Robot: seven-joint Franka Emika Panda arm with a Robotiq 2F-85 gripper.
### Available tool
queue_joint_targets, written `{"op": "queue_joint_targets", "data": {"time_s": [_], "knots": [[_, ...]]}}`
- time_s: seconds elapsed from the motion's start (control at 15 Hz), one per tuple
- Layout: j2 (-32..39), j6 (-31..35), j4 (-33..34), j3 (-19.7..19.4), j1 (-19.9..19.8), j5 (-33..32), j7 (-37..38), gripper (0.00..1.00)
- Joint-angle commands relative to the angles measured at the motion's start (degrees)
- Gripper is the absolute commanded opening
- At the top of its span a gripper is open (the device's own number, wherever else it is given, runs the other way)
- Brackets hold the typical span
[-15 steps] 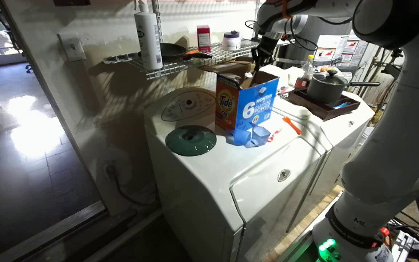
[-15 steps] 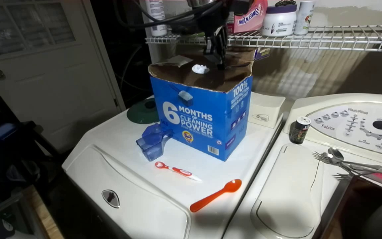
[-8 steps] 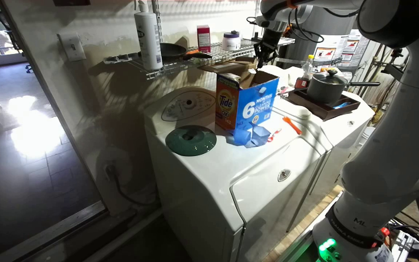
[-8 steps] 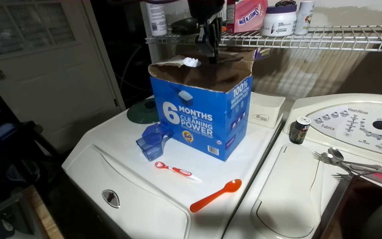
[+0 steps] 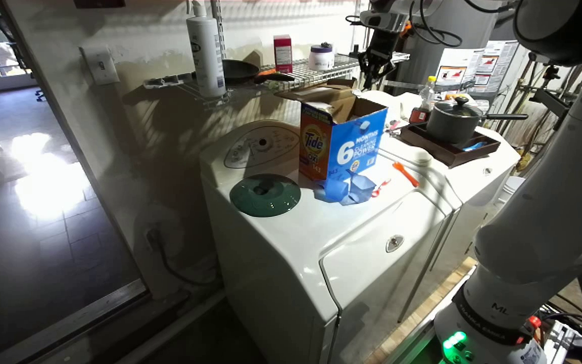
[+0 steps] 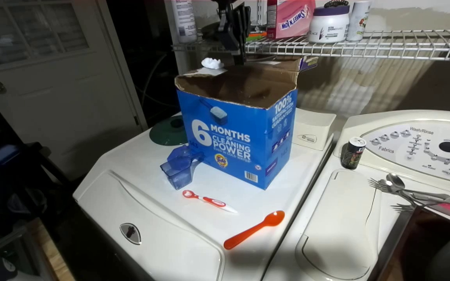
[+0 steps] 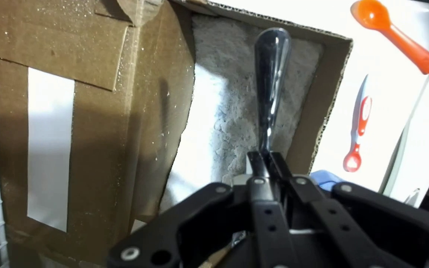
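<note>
My gripper (image 7: pixel 268 162) is shut on a metal spoon (image 7: pixel 273 70), whose handle sticks out beyond the fingertips in the wrist view. In an exterior view a heap of white powder (image 6: pixel 212 63) sits at the spoon's far end; the bowl itself is hidden under it. The gripper also shows in both exterior views (image 5: pixel 370 83) (image 6: pixel 239 60), above the open blue and orange Tide box (image 5: pixel 356 139) (image 6: pixel 233 128). The wrist view looks down into the box, which holds whitish powder (image 7: pixel 233 126). Its brown cardboard flap (image 7: pixel 95 149) is folded outward.
On the white machine top lie blue scoops (image 6: pixel 180 171), a red-and-white spoon (image 6: pixel 209 201), an orange spoon (image 6: pixel 254 230) and a green lid (image 5: pixel 264 195). A wire shelf (image 6: pixel 397 43) with containers runs behind. A pot (image 5: pixel 452 123) stands on a dark tray.
My gripper has risen with the spoon. The powder heap has gone from inside the box's mouth to above its rim, moving up and toward the box's edge. The box and other things stay put.
</note>
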Motion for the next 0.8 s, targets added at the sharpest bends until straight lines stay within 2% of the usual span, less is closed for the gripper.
{"op": "queue_joint_targets", "data": {"time_s": [0.0,0.73], "knots": [[-3.56,-1.8,-2.6,-0.36,1.44,-3.26,2.07,0.02],[-14.19,-1.75,-15.54,-0.34,3.68,-8.92,9.13,0.02]]}}
